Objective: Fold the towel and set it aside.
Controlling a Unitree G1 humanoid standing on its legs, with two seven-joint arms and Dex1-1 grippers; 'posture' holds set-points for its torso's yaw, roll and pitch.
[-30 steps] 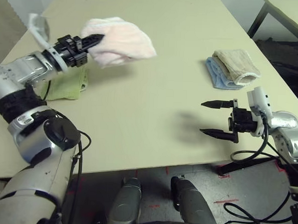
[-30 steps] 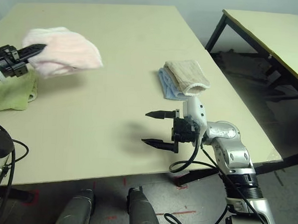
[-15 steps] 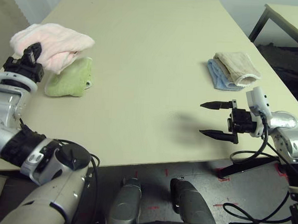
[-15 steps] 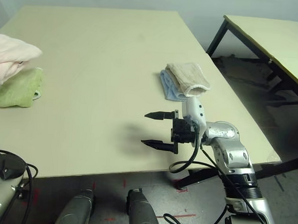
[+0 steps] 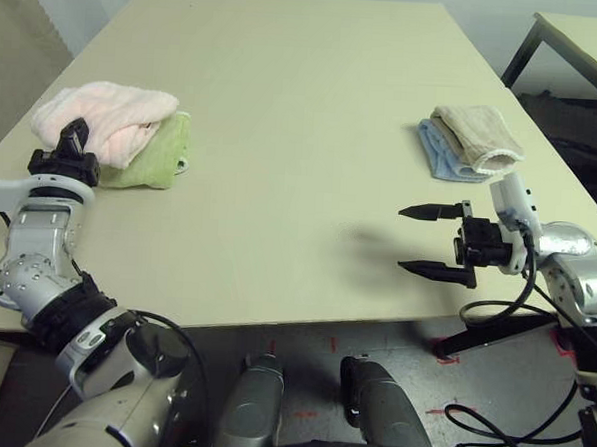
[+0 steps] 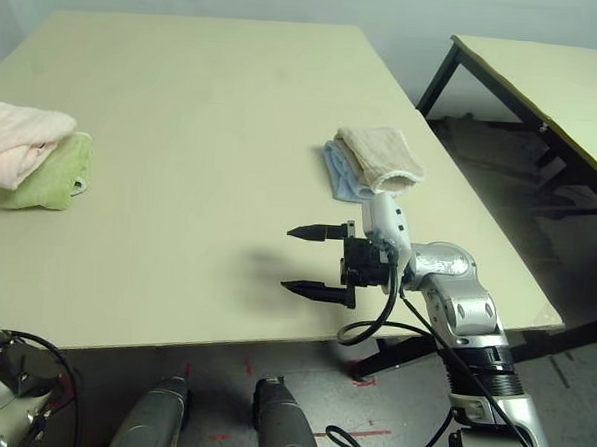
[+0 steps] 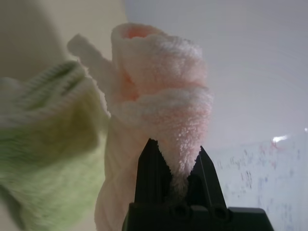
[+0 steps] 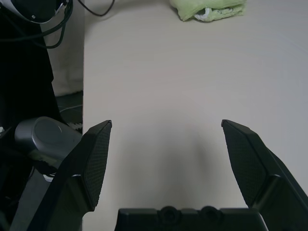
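The robot's left gripper (image 7: pixel 175 166) pinches a fold of the pale pink towel (image 5: pixel 109 115) between its two black fingers, the terry pile bulging out from between the fingertips (image 7: pixel 153 159) in the left wrist view. Seen from the head camera, that gripper sits at the left edge of the table (image 5: pixel 303 134), at about nine o'clock, with the silver forearm rising to it from below. The towel hangs bunched in a rough fold, held partly above a small light-green cloth (image 5: pixel 162 156) that juts out from under it toward three o'clock; only the green cloth lies on the pale table surface near its left rim. Across the table, at about four o'clock, the right gripper (image 5: pixel 426 240) hovers over the front edge with its fingers spread wide apart and nothing between them; the right wrist view shows bare tabletop between its pads (image 8: pixel 96 163) and the green cloth far beyond. Behind that gripper, toward two o'clock and well apart from the pink towel, a beige cloth (image 5: pixel 475 136) sits folded on top of a blue cloth (image 5: pixel 437 156), the blue one showing along its left side. A second table (image 6: pixel 546 86) stands off to the right.
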